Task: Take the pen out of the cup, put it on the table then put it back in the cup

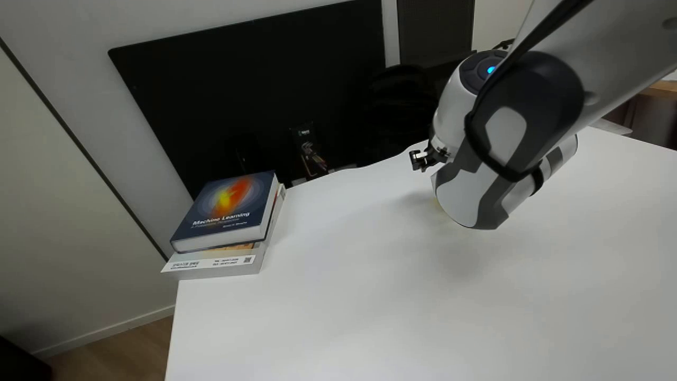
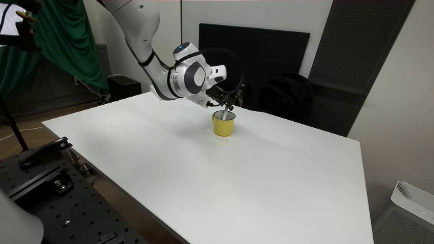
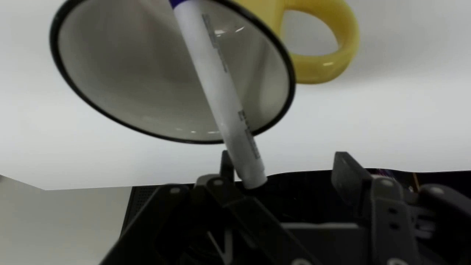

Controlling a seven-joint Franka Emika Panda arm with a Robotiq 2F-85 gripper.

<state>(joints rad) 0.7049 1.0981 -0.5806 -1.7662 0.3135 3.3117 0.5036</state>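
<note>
The yellow cup (image 2: 223, 129) stands upright on the white table (image 2: 257, 183). In the wrist view I look into its pale inside and see its dark rim and handle (image 3: 325, 66). The pen (image 3: 217, 84) leans in the cup, its white barrel rising past the rim and a dark blue part lower inside. It also shows above the cup in an exterior view (image 2: 225, 112). My gripper (image 3: 285, 167) is open over the cup, with the pen's upper end between the fingers, close to the left one and well apart from the right one. In an exterior view the arm hides nearly all of the cup.
Two stacked thick books (image 1: 227, 211) lie at a table corner. A black panel (image 1: 254, 95) stands behind the table's far edge. A dark backpack (image 2: 286, 98) is beyond that edge. A white appliance (image 2: 407, 210) stands beside the table.
</note>
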